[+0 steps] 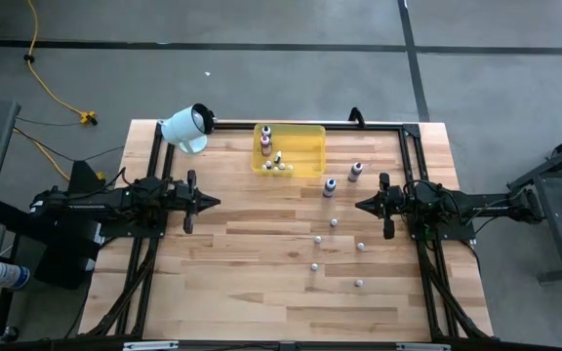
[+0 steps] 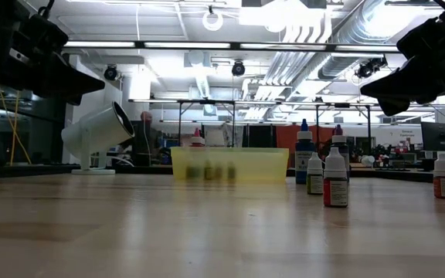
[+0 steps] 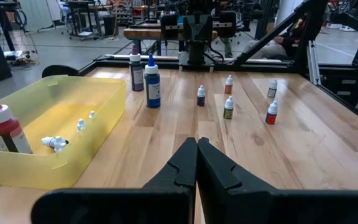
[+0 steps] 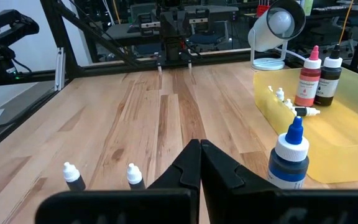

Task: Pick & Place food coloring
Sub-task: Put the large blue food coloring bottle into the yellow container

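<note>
- The left gripper (image 1: 213,203) hangs above the left half of the table (image 1: 252,283), its fingers pressed together and holding nothing.
- The right gripper (image 1: 361,205) hangs above the right half of the table, facing the left one, fingers likewise pressed together and empty.
- Neither gripper touches any food coloring; the wood between them carries several bottles.
- Nearest the right gripper are two taller bottles: a blue-bodied bottle (image 1: 330,186) and a purple-bodied bottle (image 1: 356,172), standing upright just beside each other, between the gripper and the yellow tray (image 1: 312,132).
- Five small dropper bottles (image 1: 334,222) stand scattered on the table on the near side of the right gripper, apart from one another.
- The yellow tray sits toward the far edge of the table, well apart from the left gripper. Inside it stand a red-bodied bottle (image 4: 308,79) and a dark bottle (image 4: 329,81) near its far end, with several tiny droppers (image 1: 279,166) lying near its other end.
- A white cylinder (image 1: 185,127) rests at the far left corner, beside the tray.
</note>
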### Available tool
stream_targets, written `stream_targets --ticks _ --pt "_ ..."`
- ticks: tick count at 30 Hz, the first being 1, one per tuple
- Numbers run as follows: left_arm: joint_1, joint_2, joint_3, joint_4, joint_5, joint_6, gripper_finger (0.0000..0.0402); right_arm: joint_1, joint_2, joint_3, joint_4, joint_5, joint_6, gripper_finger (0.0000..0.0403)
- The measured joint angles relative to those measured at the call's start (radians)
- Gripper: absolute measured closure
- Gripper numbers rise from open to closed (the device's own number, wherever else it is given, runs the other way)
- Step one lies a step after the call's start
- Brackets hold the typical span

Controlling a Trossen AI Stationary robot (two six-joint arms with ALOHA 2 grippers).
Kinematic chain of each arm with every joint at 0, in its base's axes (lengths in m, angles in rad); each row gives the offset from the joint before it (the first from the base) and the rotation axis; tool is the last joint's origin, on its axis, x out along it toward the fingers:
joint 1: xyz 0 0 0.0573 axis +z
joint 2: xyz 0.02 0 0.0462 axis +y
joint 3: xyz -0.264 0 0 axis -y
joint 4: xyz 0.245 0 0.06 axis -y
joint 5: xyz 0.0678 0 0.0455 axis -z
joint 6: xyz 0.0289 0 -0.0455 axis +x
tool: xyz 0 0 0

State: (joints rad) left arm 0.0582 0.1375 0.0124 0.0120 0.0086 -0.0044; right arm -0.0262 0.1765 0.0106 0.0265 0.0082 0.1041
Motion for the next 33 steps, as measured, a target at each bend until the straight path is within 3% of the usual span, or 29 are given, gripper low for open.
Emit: stream_targets --ticks 20,23,27,33 --pt "0.000 0.000 0.000 0.000 0.000 0.000 0.0401 0.000 0.001 0.012 0.050 -0.013 0.077 0.0402" --pt "0.000 0.000 0.000 0.000 0.000 0.000 0.0401 0.000 0.007 0.087 -0.006 -0.012 0.042 0.0402" --pt "0.000 0.000 0.000 0.000 0.000 -0.001 0.0401 -0.014 0.048 0.245 -0.218 -0.011 -0.030 0.0402" --pt "0.000 0.000 0.000 0.000 0.000 0.000 0.0401 -0.056 0.229 0.563 -0.536 -0.010 -0.089 0.0394"
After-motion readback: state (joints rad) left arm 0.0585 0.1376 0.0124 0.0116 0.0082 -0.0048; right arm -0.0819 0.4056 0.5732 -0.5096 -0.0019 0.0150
